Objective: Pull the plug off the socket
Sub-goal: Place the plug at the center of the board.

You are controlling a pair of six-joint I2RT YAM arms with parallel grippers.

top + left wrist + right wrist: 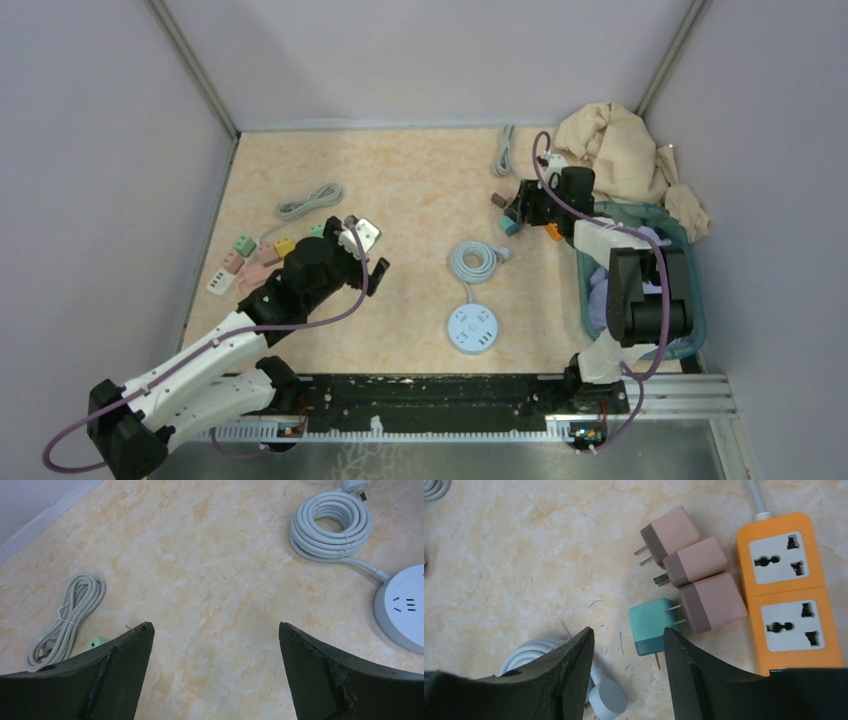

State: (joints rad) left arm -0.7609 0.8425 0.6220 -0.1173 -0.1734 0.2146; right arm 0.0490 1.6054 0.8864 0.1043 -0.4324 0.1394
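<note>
An orange power strip [791, 595] lies on the table in the right wrist view, and its two visible sockets are empty. Three pink plugs [696, 562] and a teal plug [651, 625] lie loose just left of it. My right gripper [629, 635] is open and empty, hovering over the teal plug's left side; it shows at the back right in the top view [510, 213]. A round pale-blue socket [472, 328] with a coiled grey cable [475, 260] sits mid-table. My left gripper [215, 627] is open and empty above bare table, left of the round socket [405, 610].
Several small coloured plugs [245, 255] lie at the left. Grey cable bundles lie at the back left [308, 203] and back middle [505, 150]. A beige cloth [620, 150] and a blue basket [690, 300] sit at the right. Walls enclose the table.
</note>
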